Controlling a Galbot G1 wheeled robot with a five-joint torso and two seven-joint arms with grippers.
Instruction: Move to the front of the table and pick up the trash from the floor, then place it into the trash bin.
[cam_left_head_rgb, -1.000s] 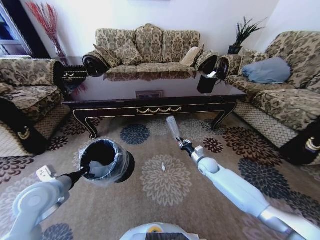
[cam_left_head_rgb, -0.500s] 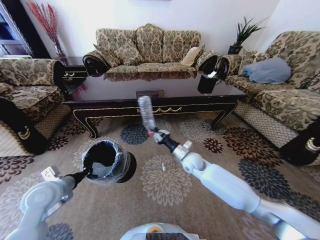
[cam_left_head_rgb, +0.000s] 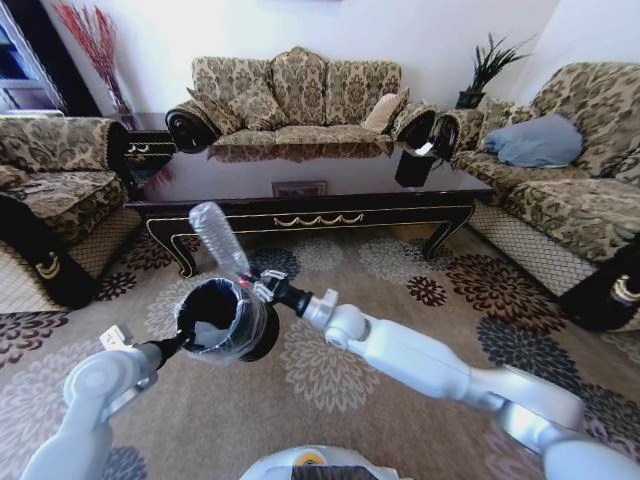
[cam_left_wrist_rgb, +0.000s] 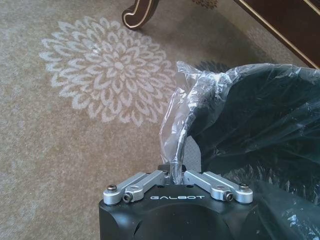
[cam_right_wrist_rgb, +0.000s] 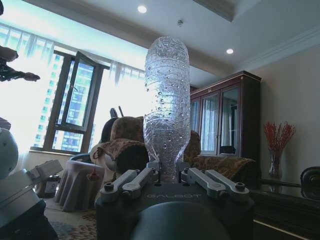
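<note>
My right gripper (cam_left_head_rgb: 254, 284) is shut on a clear plastic bottle (cam_left_head_rgb: 219, 236), gripped near its red-capped end, body tilting up and away. It hangs just above the far rim of the black trash bin (cam_left_head_rgb: 222, 320), lined with a clear bag. In the right wrist view the bottle (cam_right_wrist_rgb: 166, 107) rises between the shut fingers of the right gripper (cam_right_wrist_rgb: 169, 175). My left gripper (cam_left_head_rgb: 178, 345) is shut on the bin's rim and holds it off the carpet; the left wrist view shows the left gripper (cam_left_wrist_rgb: 172, 175) pinching the bag edge and rim of the bin (cam_left_wrist_rgb: 260, 125). The long dark table (cam_left_head_rgb: 300, 200) stands ahead.
Patterned sofas surround the table on the left (cam_left_head_rgb: 50, 190), at the back (cam_left_head_rgb: 300, 100) and on the right (cam_left_head_rgb: 570, 170). A black box (cam_left_head_rgb: 414, 165) sits on the table's right end. A patterned carpet (cam_left_head_rgb: 330, 370) covers the floor.
My right arm has swung left with the bottle, from mid-carpet to just over the bin's rim. The left arm has lowered the bin slightly and brought it a little to the right.
</note>
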